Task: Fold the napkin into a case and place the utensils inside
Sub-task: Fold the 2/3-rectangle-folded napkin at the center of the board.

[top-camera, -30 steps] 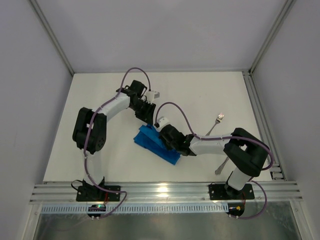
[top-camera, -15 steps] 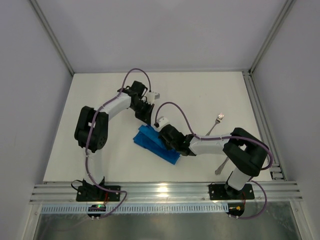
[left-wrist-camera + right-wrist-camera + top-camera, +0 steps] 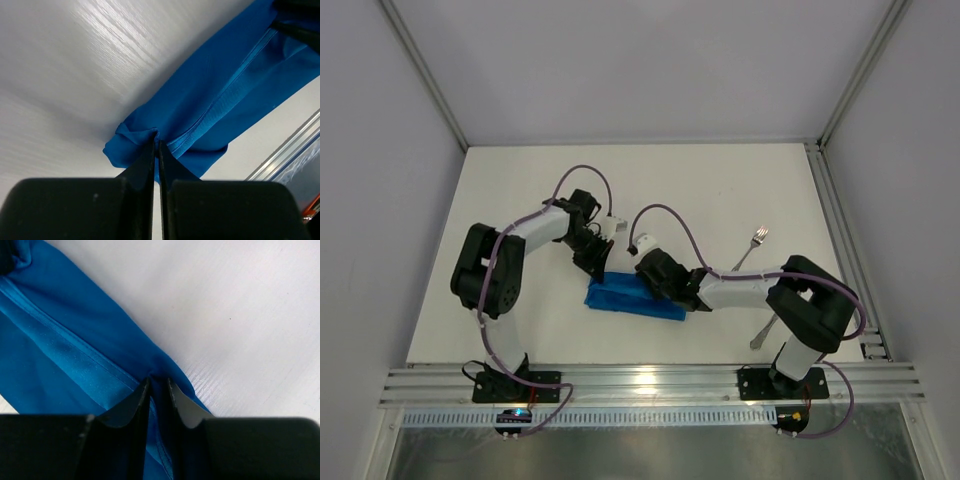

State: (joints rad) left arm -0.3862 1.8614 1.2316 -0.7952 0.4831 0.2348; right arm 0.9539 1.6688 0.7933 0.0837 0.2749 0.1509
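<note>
- The bright blue cloth napkin [image 3: 633, 299] lies as a narrow folded strip on the white table [image 3: 720, 190], between the two arms.
- The left gripper [image 3: 156, 142] is clenched on the bunched end of the strip.
- The right gripper [image 3: 159, 382] pinches a pucker of the long edge between narrowly parted jaws.
- To fold well, I would move both pinches together and keep the cloth taut so the stitched hem lines up.
- Lay the layers flat before letting go; a lifted corner would likely spring open.
- The slim silver metal fork [image 3: 752, 245] waits well to the right, so keep the opening facing it.
</note>
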